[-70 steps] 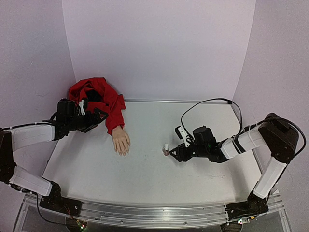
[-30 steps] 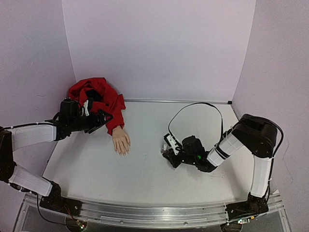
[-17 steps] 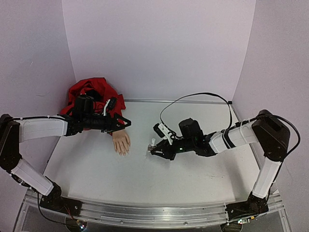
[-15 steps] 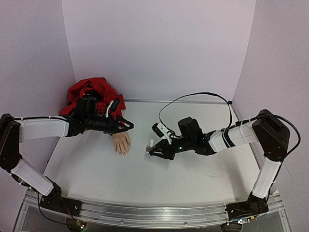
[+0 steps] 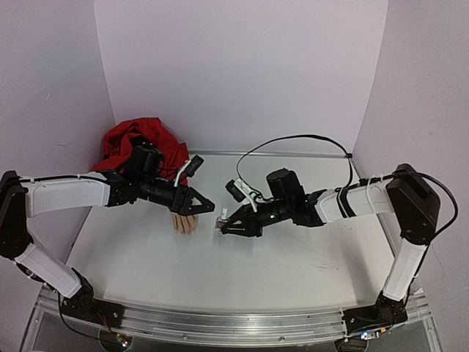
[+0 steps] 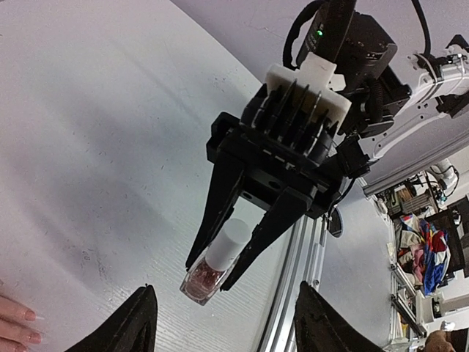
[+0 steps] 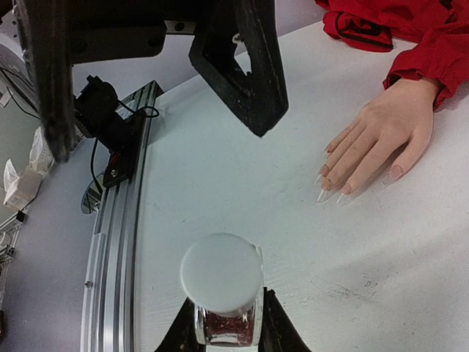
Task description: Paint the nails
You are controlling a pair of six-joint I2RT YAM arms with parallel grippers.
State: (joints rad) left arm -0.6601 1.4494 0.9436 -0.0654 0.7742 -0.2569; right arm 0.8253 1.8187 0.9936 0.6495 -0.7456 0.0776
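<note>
The mannequin hand (image 7: 377, 136) lies palm down in its red sleeve (image 7: 410, 29), its long pale nails (image 7: 331, 192) pointing at the camera. In the top view my left gripper (image 5: 206, 209) hovers over that hand (image 5: 183, 222), open, with nothing between its fingers. My right gripper (image 5: 223, 227) is shut on the body of a small pinkish polish bottle (image 7: 222, 282) with a white cap, held just above the table, right of the fingertips. In the left wrist view the bottle (image 6: 214, 264) sits upright between the right gripper's black fingers (image 6: 253, 238), just ahead of my left gripper (image 6: 224, 293).
The bunched red cloth (image 5: 143, 143) lies at the back left corner. A metal rail (image 5: 220, 326) runs along the table's near edge. White walls close in the back and both sides.
My left arm has swung right from the sleeve to above the hand, and its jaws have narrowed. My right gripper has carried the bottle left toward the fingertips.
</note>
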